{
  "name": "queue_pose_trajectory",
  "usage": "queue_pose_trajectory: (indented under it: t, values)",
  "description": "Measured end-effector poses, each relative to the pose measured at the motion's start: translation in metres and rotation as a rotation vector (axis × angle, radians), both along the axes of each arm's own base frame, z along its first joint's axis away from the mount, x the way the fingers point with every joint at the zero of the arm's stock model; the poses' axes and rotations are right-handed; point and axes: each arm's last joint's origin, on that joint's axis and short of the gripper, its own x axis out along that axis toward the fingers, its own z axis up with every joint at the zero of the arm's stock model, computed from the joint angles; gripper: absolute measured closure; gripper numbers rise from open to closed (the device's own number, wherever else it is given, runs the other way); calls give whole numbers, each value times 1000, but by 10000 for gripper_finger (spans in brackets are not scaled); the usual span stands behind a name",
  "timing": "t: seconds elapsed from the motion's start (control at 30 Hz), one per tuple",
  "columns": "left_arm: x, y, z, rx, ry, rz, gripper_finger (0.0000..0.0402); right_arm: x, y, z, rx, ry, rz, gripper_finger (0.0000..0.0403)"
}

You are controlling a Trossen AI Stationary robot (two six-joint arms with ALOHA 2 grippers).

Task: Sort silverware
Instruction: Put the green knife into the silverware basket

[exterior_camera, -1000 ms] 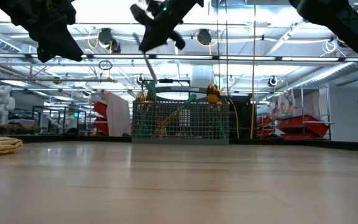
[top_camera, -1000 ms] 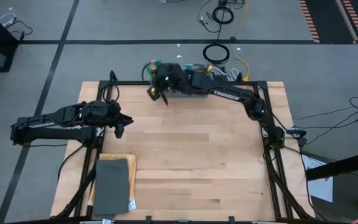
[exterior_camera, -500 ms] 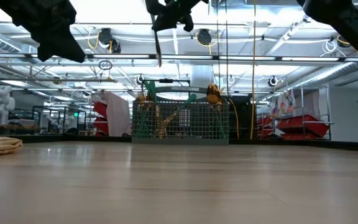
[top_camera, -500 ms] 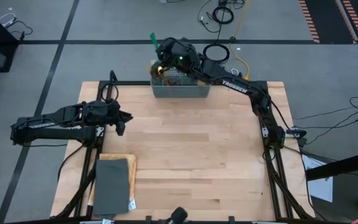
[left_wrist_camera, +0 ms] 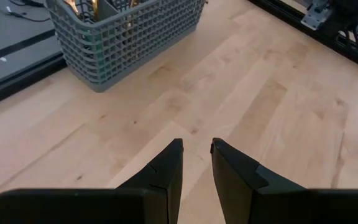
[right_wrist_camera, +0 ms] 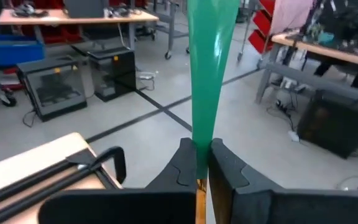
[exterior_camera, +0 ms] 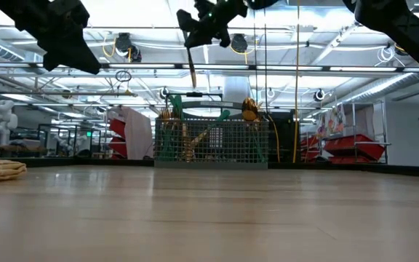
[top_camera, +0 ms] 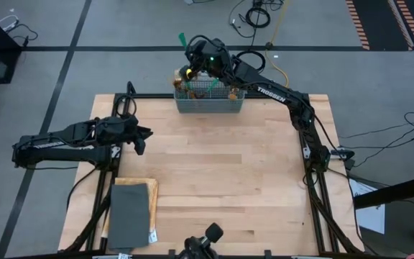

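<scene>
Above the basket's far-left corner hangs one piece of silverware [right_wrist_camera: 207,74], teal handle up, gold end down, pinched by the right pincer [top_camera: 201,59] w/ fingers pressed tight on the handle. Rest of the silverware [top_camera: 205,88] stands in the grey mesh basket [top_camera: 208,103] at the bench's far edge, gold heads and teal handles poking over the rim; low view shows the held piece [exterior_camera: 191,67] well clear of the rim, nearly vertical.

Looks like the drop-into-compartment step. To do it well:
- Keep the piece upright so the gold tip enters first and doesn't snag the mesh or the pieces already standing there.
- Center over the intended cell before descending. Can't tell which divider cell sits under it from these views, so line up from the high view, not the wrist view.
- Lower till the tip is inside the walls, then release; letting go from this height risks a bounce or tip-out.
- Lift straight up afterwards, avoid catching neighbouring handles.

Left pincer [left_wrist_camera: 194,162] waits over bare bench [top_camera: 228,173] on the left side, fingers partly spread, holding nothing. Dark slab [top_camera: 129,213] lies near the front-left corner, well apart from the action.
</scene>
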Motion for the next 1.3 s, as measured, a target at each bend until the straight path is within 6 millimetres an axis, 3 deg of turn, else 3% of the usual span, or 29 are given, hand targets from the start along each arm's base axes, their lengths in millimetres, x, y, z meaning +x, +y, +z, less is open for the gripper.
queue_pose_trajectory:
  t: [0.2,0.63,0.87,1.3]
  values:
    - [0,0,0,5,1,7,311,2,-12,-22,47,-3,30,402]
    - [0,1,0,17,4,23,311,10,-14,-59,62,6,49,402]
    - [0,1,0,21,5,28,311,12,-15,-89,78,-27,70,402]
    - [-1,2,0,45,8,63,311,-25,-3,-139,100,-180,74,402]
